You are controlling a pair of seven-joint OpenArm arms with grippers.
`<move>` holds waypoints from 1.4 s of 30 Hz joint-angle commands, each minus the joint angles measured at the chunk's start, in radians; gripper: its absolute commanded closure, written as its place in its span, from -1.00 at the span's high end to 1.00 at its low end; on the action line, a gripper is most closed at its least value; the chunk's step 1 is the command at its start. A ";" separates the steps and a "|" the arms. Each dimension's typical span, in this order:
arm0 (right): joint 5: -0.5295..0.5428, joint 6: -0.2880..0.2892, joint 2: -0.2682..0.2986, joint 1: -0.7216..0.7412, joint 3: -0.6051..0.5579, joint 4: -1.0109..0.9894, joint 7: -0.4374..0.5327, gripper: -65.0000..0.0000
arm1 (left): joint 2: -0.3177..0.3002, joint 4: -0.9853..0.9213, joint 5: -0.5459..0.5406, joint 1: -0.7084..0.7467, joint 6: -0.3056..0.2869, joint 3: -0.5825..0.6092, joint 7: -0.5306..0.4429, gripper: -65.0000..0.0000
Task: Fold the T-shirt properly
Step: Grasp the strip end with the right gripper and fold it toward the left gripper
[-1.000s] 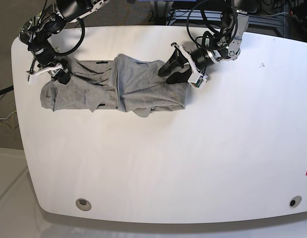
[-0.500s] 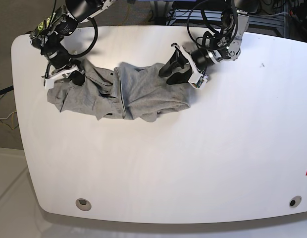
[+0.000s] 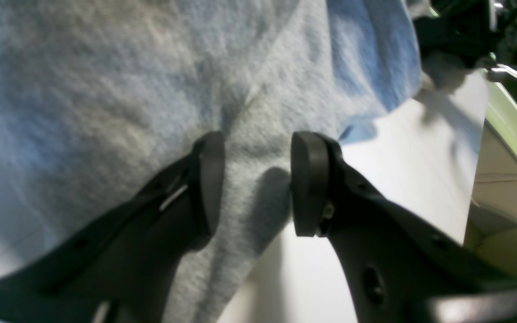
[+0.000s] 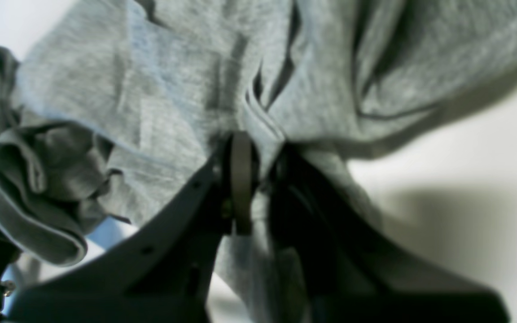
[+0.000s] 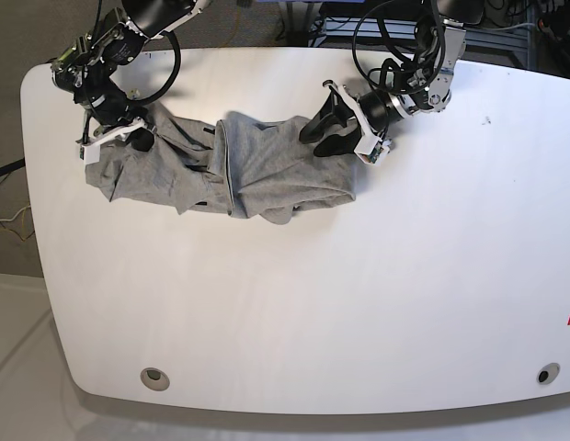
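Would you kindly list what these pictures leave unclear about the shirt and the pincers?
- T-shirt: any lettering, hidden in bunched folds, base view.
- Left pincer: whether it squeezes the cloth between its pads; a gap shows, left wrist view.
- Right pincer: number of layers pinched, blurred, right wrist view.

The T-shirt (image 5: 221, 170) lies on the table (image 5: 359, 303), toward its far-left edge.

On my base feed both arms are black with white trim plates, and black cables loop above each wrist toward twelve o'clock. The left gripper (image 3: 256, 184) has matte black fingers with flat rounded pads (image 3: 308, 179) and small screw holes. The right gripper (image 4: 258, 179) looks the same.
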 commanded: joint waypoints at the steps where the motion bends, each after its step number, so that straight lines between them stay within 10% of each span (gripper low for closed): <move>1: 0.009 0.001 -0.010 0.005 0.000 0.056 -0.002 -1.00 | -0.008 0.001 0.026 0.003 0.018 -0.003 0.043 -0.30; 34: 0.013 0.001 -0.042 0.007 -0.327 0.349 -0.114 -1.00 | -0.010 -0.001 0.028 0.005 0.018 -0.004 0.043 -0.31; 42: 0.180 0.001 -0.042 0.005 -0.426 0.349 -0.114 -1.00 | -0.010 -0.002 0.029 0.000 0.018 -0.004 0.043 -0.30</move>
